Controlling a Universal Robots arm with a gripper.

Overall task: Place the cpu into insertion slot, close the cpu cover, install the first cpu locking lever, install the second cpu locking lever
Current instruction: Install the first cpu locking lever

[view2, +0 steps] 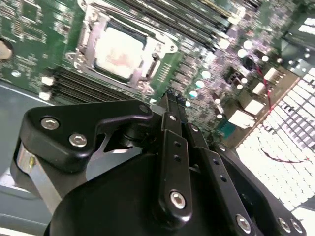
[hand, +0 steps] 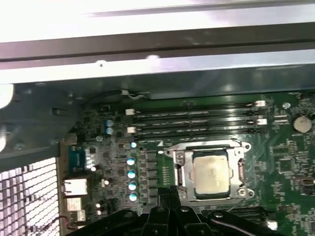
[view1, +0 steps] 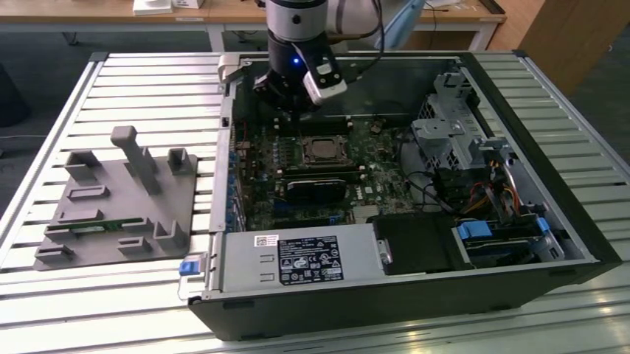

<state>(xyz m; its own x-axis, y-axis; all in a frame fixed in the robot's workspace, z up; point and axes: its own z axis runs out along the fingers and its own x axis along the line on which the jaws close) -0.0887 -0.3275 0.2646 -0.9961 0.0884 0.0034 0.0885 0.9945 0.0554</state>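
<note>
The cpu (view1: 320,151) (view2: 120,49) (hand: 211,172) lies flat in the insertion slot on the green motherboard, silver face up. The cpu cover (view2: 86,27) (hand: 209,146) is down around it as a silver frame, and the slot itself is hidden beneath them. My gripper (view1: 291,112) (view2: 172,96) (hand: 172,191) hovers just off the socket's edge, on the side towards the case's rear wall. Its black fingers (view2: 173,132) are shut with nothing between them. They touch neither cpu nor cover.
The open computer case (view1: 532,243) lies on a slatted table. A black block (view1: 315,186) sits just in front of the socket, memory slots (hand: 197,120) behind it, a drive cage (view1: 453,140) at the exterior view's right. A grey fixture plate (view1: 118,206) stands outside the case.
</note>
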